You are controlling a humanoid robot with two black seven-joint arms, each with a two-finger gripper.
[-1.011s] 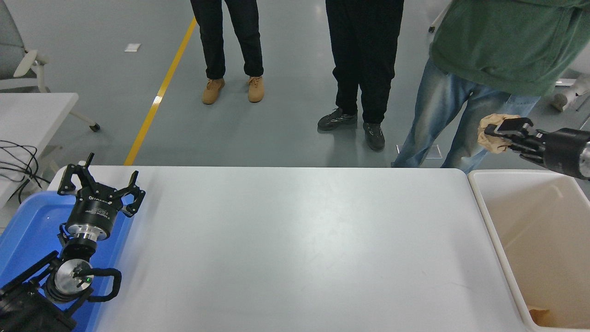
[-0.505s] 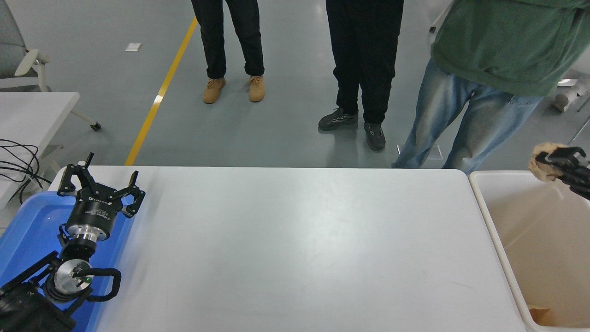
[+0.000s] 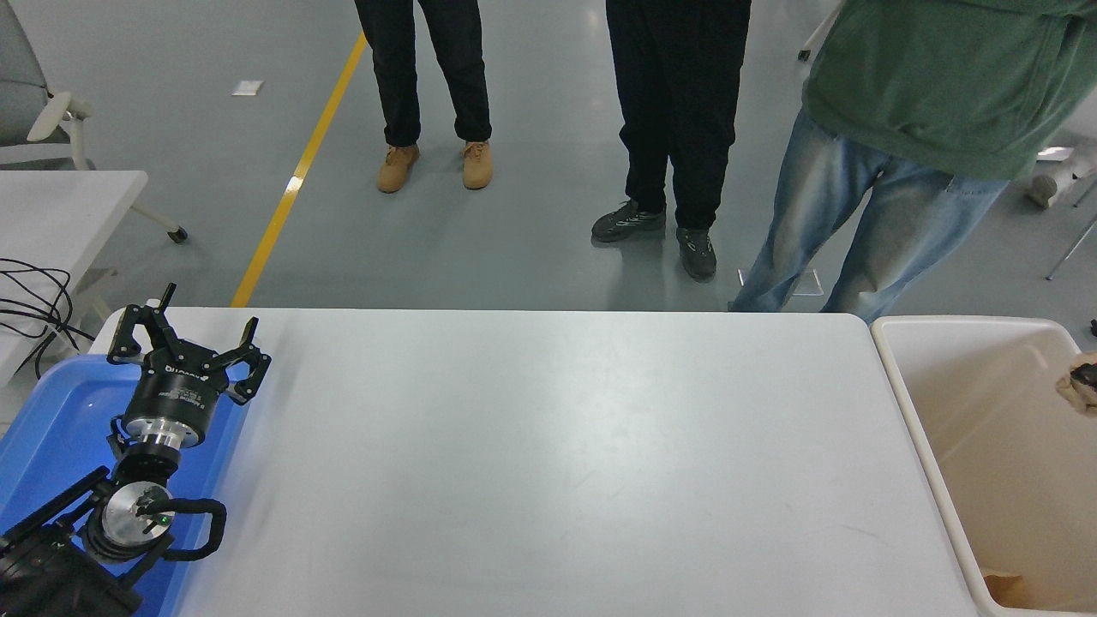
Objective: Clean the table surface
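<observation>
The table surface [image 3: 548, 463] is a wide white-grey top with nothing lying on it. My right gripper [image 3: 1088, 374] shows only as a dark tip at the right edge, over the beige bin [image 3: 910, 403]. It is shut on a crumpled brown paper wad [image 3: 1075, 387], held above the bin's inside. My left gripper [image 3: 188, 343] is parked at the lower left with its fingers spread open and empty, over the blue tray [image 3: 51, 420].
A scrap of brown paper [image 3: 1004, 588] lies at the bottom of the bin. Three people stand at the table's far side, the nearest in jeans [image 3: 823, 223] by the far right corner. A small white side table [image 3: 51, 214] and cables [image 3: 30, 300] are at the left.
My right gripper has carried the paper wad to the right and down, from above the table's far right corner to over the bin, almost out of the picture. The left arm has not moved.
</observation>
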